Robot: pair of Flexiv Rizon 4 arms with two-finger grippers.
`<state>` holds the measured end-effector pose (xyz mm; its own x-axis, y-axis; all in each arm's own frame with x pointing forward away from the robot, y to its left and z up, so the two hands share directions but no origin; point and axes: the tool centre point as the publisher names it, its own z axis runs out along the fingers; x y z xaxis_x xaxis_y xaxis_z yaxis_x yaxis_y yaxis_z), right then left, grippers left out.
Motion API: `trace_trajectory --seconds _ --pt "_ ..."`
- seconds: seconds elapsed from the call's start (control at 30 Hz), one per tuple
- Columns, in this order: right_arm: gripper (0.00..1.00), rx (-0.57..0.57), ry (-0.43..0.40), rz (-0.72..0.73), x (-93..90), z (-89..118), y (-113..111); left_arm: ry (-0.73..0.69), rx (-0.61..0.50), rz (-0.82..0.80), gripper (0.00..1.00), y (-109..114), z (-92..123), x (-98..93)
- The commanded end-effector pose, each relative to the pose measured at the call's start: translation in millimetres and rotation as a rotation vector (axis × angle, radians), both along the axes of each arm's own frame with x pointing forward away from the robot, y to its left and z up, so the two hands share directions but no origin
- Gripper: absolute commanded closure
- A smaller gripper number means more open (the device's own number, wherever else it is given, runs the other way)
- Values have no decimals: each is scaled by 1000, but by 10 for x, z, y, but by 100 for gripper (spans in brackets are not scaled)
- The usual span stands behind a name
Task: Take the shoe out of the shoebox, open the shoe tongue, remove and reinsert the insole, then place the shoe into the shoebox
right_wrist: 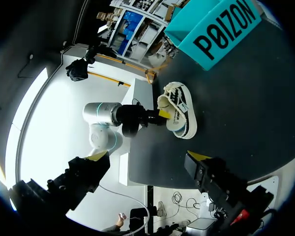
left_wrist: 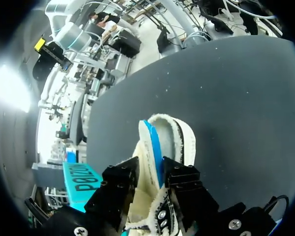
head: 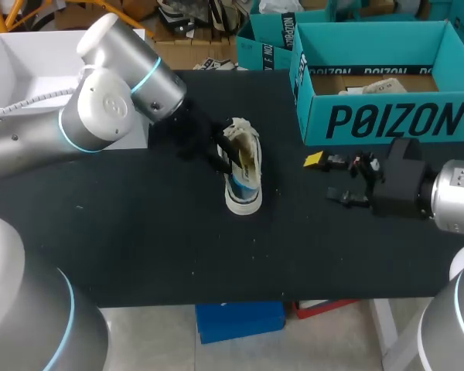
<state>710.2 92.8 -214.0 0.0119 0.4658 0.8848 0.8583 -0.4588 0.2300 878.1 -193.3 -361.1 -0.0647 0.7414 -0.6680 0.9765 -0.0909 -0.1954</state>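
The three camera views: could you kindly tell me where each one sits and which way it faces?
Head view: above and behind the robot, looking down on the black table; left gripper at the white fleece-lined shoe, right gripper open.
Left wrist view: looks along its own fingers, clamped on the shoe.
Right wrist view: looks along its open fingers toward the shoe and left gripper.
All three share the shoe and the teal cardboard shoebox.
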Motion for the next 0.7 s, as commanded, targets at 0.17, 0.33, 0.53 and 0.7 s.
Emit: trace_trajectory --seconds 0.17,0.33,0.53,0.7 --pt "0 0 0 0 2 2 2 -5 -22 -37 53 139 79 -296" --pt "0 0 0 0 2 2 2 4 -23 -60 67 84 49 -338" --pt "0 0 0 0 2 2 2 2 -2 -88 98 41 22 -369" --pt "0 0 0 0 2 2 2 -16 58 -95 100 114 -22 -373"
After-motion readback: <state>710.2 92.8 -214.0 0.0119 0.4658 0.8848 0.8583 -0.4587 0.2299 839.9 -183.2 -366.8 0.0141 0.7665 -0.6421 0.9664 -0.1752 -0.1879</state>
